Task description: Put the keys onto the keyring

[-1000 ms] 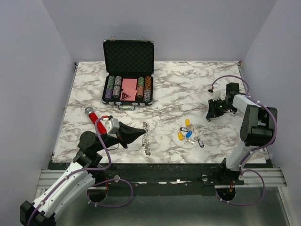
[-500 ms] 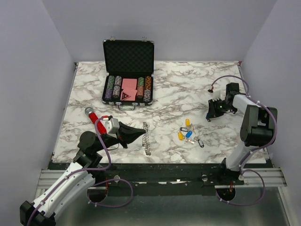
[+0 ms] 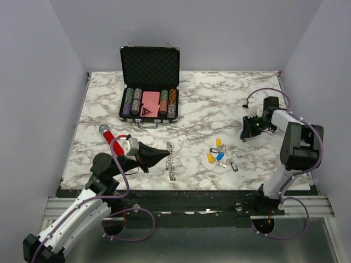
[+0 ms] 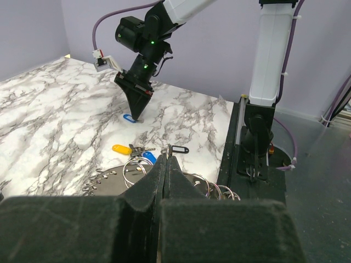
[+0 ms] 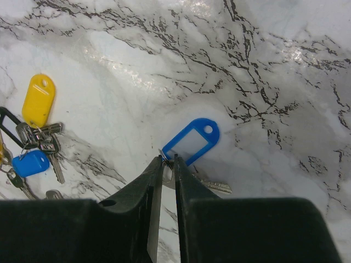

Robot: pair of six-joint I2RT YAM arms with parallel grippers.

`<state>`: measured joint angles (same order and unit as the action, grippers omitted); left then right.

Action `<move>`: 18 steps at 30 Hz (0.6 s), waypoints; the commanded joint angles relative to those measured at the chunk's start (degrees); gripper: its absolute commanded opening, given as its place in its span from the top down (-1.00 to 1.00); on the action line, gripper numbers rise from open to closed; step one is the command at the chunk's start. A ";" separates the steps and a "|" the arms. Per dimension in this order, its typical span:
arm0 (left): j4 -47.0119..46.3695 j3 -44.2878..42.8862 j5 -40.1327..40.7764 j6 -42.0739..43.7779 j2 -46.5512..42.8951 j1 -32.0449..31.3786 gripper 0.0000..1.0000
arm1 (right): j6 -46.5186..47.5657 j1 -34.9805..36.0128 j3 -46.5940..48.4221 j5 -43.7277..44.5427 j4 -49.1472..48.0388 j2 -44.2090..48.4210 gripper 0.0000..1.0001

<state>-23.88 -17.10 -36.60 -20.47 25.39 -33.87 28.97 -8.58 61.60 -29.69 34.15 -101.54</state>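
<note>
A blue-tagged key (image 5: 193,141) lies apart from the other keys (image 3: 219,156), toward the right side of the marble table. My right gripper (image 5: 169,160) points down at it, its tips slightly open around the small ring at the tag's end. The left wrist view shows that right gripper (image 4: 137,114) standing over the blue tag (image 4: 129,118). The silvery keyring (image 3: 171,164) hangs from my left gripper, above the table. My left gripper (image 3: 166,154) is shut, with its tip holding the keyring (image 4: 125,165). Beyond it lie yellow-tagged (image 4: 122,148) and blue-tagged keys.
An open black poker-chip case (image 3: 149,66) stands at the back left. A red-handled tool (image 3: 108,135) lies beside the left arm. A yellow tag (image 5: 38,100) and a small blue one (image 5: 30,163) lie left of the right gripper. A black tag (image 4: 180,149) lies near the front edge.
</note>
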 commanded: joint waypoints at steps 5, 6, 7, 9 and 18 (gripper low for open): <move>-1.26 -0.04 1.44 0.78 -0.69 -0.41 1.00 | 1.26 0.32 1.15 -0.01 1.44 1.69 0.55; -1.26 -0.04 1.44 0.78 -0.78 -0.41 1.00 | 1.26 0.23 1.15 -0.01 1.53 1.69 0.56; -1.26 -0.04 1.36 0.78 -0.69 -0.41 1.00 | 1.35 0.32 1.24 -0.01 1.53 1.61 0.56; -1.17 -0.04 1.53 0.87 -0.78 -0.41 1.00 | 1.44 0.32 1.24 -0.19 1.71 1.52 0.59; -1.08 -0.04 1.53 0.87 -0.86 -0.41 1.00 | 2.05 0.23 1.33 -0.45 2.23 1.34 0.62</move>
<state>-23.88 -17.10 -36.53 -20.32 25.36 -33.89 29.93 -8.58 61.60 -29.69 34.79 -101.45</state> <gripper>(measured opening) 0.007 0.194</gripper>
